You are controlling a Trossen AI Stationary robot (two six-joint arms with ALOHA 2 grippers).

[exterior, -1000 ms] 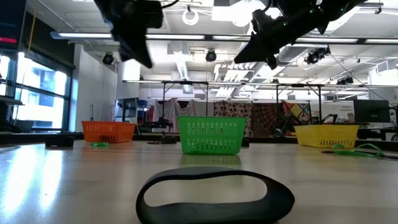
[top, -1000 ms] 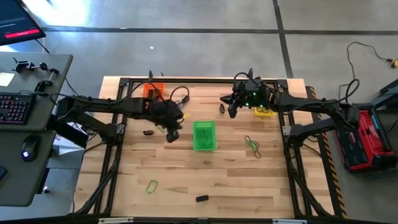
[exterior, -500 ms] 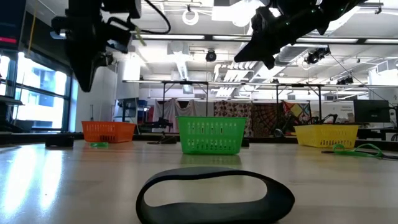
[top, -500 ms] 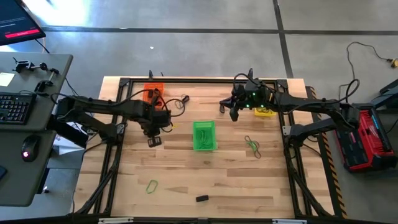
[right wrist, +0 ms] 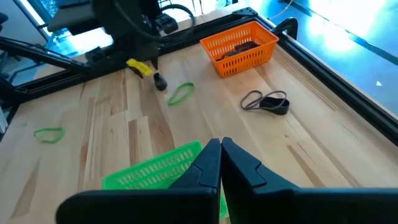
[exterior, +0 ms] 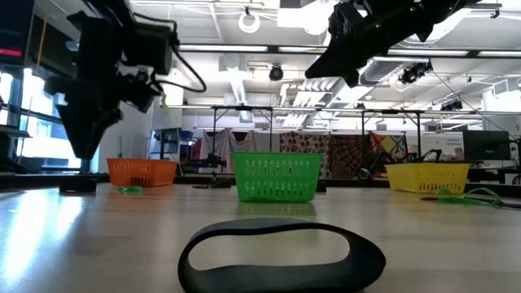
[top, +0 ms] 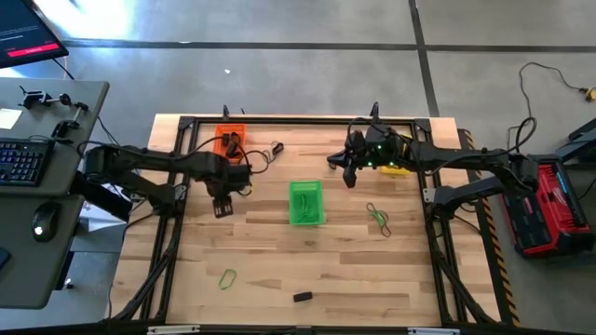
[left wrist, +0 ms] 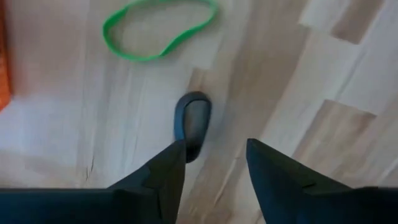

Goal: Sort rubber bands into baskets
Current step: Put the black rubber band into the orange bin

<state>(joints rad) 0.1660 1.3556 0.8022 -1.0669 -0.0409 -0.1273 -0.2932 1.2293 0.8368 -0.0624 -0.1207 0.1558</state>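
The left pincer has swung away from the green basket toward the orange basket and spread its fingers, so it looks ready to collect another band. A small black rubber band lies flat on the tabletop just ahead of its open fingertips, untouched. A green band lies beyond. The right pincer, closed and empty, hangs near the yellow basket.
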